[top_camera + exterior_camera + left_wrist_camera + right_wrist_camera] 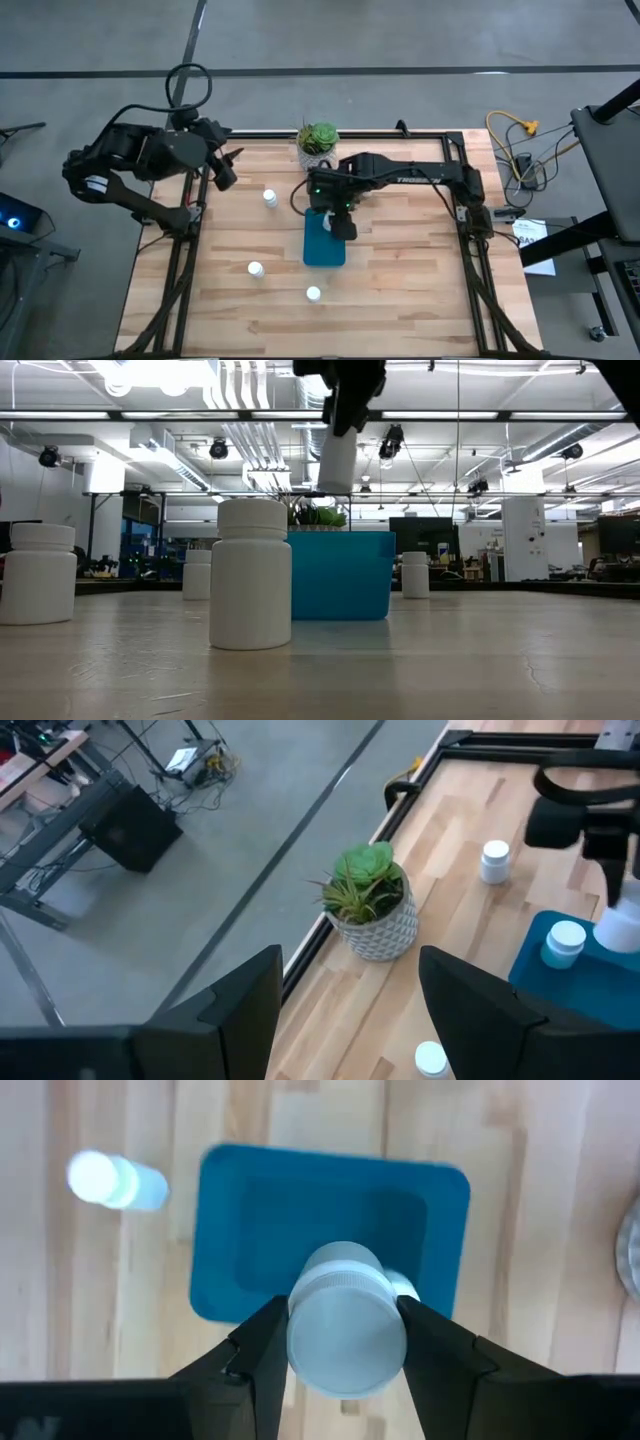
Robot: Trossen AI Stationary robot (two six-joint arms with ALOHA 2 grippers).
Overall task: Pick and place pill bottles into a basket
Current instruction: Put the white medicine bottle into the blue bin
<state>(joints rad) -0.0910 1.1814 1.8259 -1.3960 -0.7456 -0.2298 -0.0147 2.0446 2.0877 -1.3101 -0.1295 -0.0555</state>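
My right gripper [340, 212] hangs over the far end of the teal-blue basket [324, 243], shut on a white pill bottle [337, 460] held well above it. One bottle [565, 942] stands inside the basket. Three bottles stand on the table left of and nearer than the basket [270, 197] [255, 268] [313, 293]. Another bottle [494, 860] stands beyond the basket; the right arm hides it in the high view. My left gripper [226, 166] is open and empty at the table's far left. My right gripper pinches the pill bottle between its two fingers [262, 1342], one on each side of its upper part just below the cap [347, 1330]. The fingers come from above, pointing down. The bottle hangs upright below them, clear of the basket [330, 1220].
A white pot with a green plant [317, 145] stands at the far edge, just beyond the basket. The black table frame [440, 135] runs along the far edge and both sides. Bare wood lies to the right of the basket and along the near edge.
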